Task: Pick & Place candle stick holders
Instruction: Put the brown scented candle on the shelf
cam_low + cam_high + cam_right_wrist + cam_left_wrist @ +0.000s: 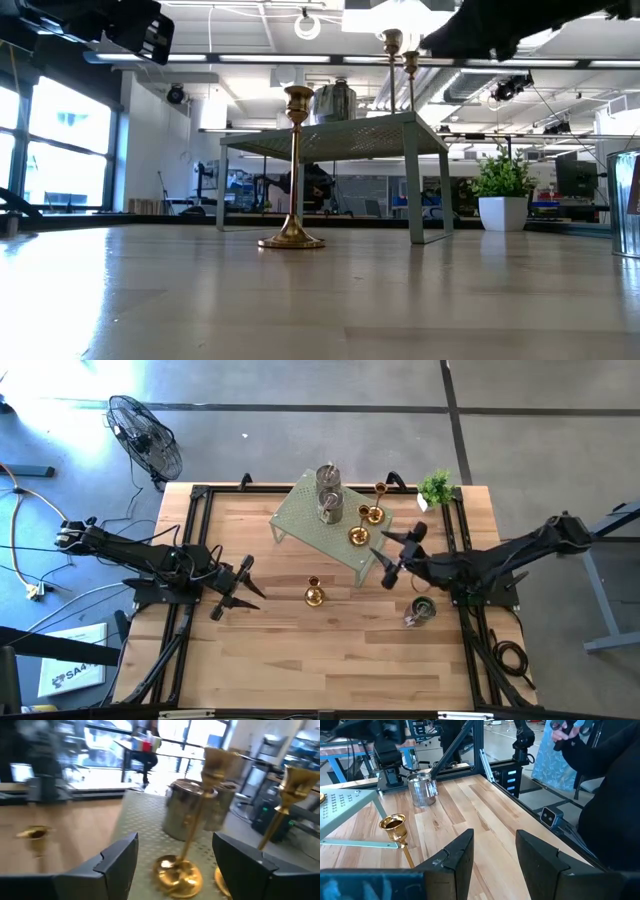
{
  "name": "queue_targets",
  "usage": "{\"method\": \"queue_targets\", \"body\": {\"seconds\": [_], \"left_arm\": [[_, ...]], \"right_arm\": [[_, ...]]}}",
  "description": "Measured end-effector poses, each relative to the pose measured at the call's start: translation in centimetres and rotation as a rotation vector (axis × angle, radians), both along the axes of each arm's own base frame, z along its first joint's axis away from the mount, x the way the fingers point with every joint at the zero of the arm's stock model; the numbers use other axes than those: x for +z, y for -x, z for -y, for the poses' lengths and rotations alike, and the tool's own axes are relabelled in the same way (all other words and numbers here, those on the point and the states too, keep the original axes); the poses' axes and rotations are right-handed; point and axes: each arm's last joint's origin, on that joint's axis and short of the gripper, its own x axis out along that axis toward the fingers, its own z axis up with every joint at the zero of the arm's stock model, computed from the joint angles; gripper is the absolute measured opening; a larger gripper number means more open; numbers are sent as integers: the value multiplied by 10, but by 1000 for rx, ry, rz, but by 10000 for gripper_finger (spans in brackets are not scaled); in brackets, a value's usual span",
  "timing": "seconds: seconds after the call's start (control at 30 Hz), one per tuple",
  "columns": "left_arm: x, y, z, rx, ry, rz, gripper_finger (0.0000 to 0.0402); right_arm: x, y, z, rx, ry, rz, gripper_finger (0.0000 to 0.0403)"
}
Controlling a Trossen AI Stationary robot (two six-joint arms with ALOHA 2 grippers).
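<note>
Reaching toward the rack [300, 515], the right gripper [398, 552] hovered with fingers spread and empty; a gold candle holder [192, 837] stood upright on it straight ahead, stem vertical. Left gripper [233, 592] waited part-open, empty, beside another gold holder [314, 594] on the worktop [300, 650].
</note>
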Motion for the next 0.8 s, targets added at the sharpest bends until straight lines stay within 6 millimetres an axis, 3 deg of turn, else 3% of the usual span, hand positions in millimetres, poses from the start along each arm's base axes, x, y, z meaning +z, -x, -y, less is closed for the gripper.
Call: {"method": "queue_targets", "body": {"seconds": [0.4, 0.8], "left_arm": [[0, 0, 0, 1, -1, 0, 143], [0, 0, 0, 2, -3, 1, 143]], "right_arm": [[23, 44, -49, 338, -63, 103, 249], [23, 50, -56, 369, -77, 105, 249]]}}
